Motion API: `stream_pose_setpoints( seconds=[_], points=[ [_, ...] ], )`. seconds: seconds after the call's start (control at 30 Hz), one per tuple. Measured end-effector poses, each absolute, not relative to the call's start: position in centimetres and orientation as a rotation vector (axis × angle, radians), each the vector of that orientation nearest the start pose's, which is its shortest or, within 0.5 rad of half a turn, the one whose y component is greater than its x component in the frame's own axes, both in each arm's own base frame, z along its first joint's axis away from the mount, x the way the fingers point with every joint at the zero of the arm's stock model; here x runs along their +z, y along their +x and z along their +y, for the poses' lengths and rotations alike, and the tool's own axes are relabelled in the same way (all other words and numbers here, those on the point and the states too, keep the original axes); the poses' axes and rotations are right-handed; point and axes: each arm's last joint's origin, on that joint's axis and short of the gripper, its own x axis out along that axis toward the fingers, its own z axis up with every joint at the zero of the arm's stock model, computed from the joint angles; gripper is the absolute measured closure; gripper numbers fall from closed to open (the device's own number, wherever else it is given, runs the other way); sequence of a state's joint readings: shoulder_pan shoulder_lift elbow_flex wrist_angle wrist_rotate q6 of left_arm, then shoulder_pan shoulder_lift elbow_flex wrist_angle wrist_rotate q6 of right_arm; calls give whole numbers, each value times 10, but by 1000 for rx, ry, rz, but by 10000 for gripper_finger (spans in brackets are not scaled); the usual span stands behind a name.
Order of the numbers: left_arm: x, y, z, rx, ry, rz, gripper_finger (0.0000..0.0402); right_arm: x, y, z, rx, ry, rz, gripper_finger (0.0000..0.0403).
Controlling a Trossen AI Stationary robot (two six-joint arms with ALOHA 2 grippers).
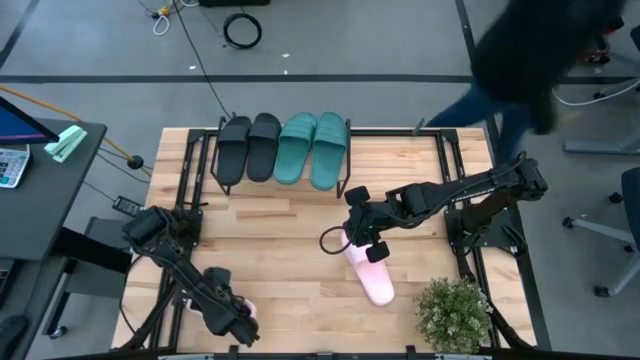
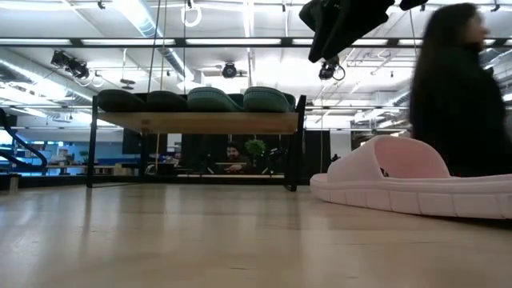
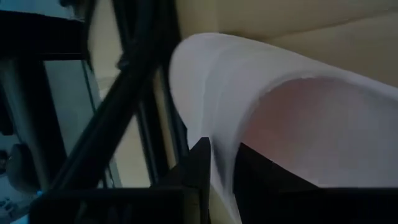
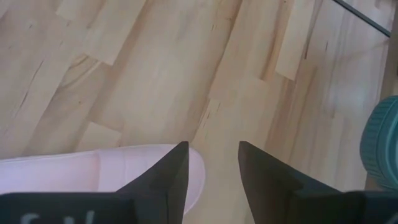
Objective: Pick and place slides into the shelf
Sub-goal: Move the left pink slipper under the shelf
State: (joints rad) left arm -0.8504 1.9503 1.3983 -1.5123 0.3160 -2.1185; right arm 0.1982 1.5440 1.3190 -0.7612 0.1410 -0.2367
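Shelf (image 1: 225, 135), far edge of table (image 1: 290, 215): 4 slides on top, 2 black (image 1: 250, 146), 2 teal (image 1: 313, 148), side by side. Room for 2 more is doubtful.

Pink slide (image 1: 372, 277): flat on the table, near the plant (image 1: 455, 312).

Right gripper (image 1: 363, 240): fingers apart, above that slide's end, apparently lining up a pick.

Left gripper (image 1: 240, 315): near edge, clamped on the second pink slide (image 3: 298, 118).

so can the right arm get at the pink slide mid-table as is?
Probably yes. The right hand hangs open well above the toe end of the pink slide, with bare table around it and nothing in between.
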Motion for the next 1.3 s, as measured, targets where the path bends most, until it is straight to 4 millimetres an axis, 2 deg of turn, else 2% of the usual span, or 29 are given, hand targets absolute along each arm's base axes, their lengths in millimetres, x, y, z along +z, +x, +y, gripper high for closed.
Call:
stream_pose_setpoints(
  seconds=[0.23, 0.43, 0.63, 0.73, 0.87, 0.97, 1.03, 1.13, 1.3],
  points=[
    [188, 196, -242, 1489, -641, 1639, 341, 292, 314, 59, 166, -382, 952, 257],
    [188, 195, -242, 1375, -563, 1711, 387, 292, 315, 59, 165, -381, 938, 257],
    [188, 207, -230, 1278, -478, 1662, 386, 292, 315, 59, 165, -381, 937, 257],
    [187, 220, -218, 1163, -354, 1600, 389, 293, 316, 59, 164, -380, 928, 257],
    [189, 238, -195, 1017, -56, 1481, 389, 293, 316, 59, 164, -380, 925, 257],
    [189, 251, -177, 890, 184, 1467, 389, 293, 316, 59, 164, -380, 924, 257],
    [188, 257, -166, 869, 314, 1434, 389, 294, 317, 59, 163, -379, 916, 257],
    [177, 260, -142, 938, 345, 1461, 389, 294, 317, 59, 163, -379, 915, 257],
    [146, 246, -109, 1038, 370, 1549, 389, 294, 317, 59, 163, -379, 914, 257]
  ],
)
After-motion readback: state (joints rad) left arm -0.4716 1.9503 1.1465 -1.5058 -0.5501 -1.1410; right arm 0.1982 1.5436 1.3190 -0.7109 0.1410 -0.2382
